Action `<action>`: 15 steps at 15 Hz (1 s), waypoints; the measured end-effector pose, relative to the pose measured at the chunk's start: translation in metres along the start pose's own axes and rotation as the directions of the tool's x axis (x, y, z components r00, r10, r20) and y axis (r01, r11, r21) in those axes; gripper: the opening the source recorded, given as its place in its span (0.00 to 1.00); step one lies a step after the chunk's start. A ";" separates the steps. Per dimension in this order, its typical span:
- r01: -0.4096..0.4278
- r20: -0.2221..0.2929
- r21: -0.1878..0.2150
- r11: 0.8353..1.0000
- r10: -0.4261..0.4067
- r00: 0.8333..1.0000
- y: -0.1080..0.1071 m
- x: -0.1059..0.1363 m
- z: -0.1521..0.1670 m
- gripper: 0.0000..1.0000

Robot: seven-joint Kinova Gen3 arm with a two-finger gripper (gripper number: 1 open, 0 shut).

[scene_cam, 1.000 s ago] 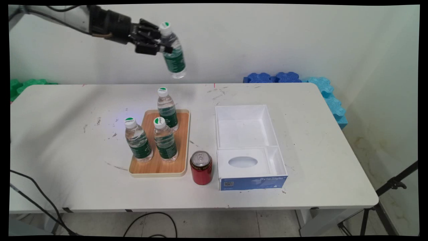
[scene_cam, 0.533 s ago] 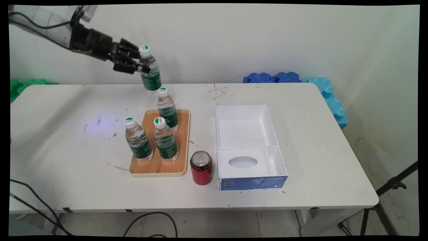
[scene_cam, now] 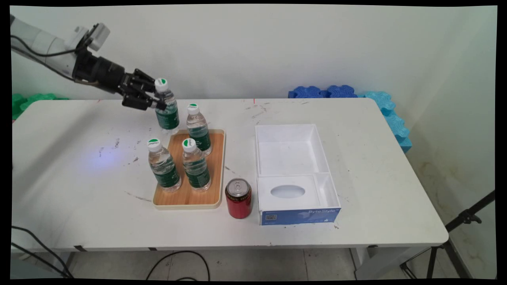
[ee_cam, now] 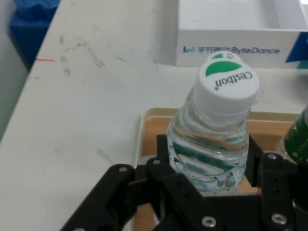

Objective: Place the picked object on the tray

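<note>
Above tray far corner: claw clamped on bottle.

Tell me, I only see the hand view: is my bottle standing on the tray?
Observer: The held bottle hangs upright in the gripper at the wooden tray's far-left corner. I cannot tell whether it touches.
Operator: How many other bottles are there?
Observer: Three stand on the tray: a far bottle, a near-left bottle and a near-right bottle.
Operator: Anything else?
Observer: A red can stands between the tray and the white box.
</note>
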 end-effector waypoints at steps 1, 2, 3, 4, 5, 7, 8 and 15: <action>-0.002 -0.001 -0.008 1.000 0.002 1.000 0.003 -0.004 0.002 0.00; -0.007 -0.002 -0.017 1.000 0.007 1.000 0.005 -0.007 0.004 0.00; -0.012 -0.005 -0.024 1.000 0.012 1.000 0.008 -0.011 0.008 0.00; -0.017 -0.009 -0.029 0.999 0.017 1.000 0.009 -0.014 0.011 0.00; -0.024 -0.013 -0.035 0.999 0.023 1.000 0.011 -0.017 0.016 0.00; -0.033 -0.017 -0.041 0.999 0.032 0.999 0.014 -0.022 0.023 0.00; -0.035 -0.017 -0.044 0.998 0.034 0.999 0.015 -0.026 0.027 0.00; -0.028 -0.014 -0.052 0.998 0.027 1.000 0.020 -0.045 0.049 1.00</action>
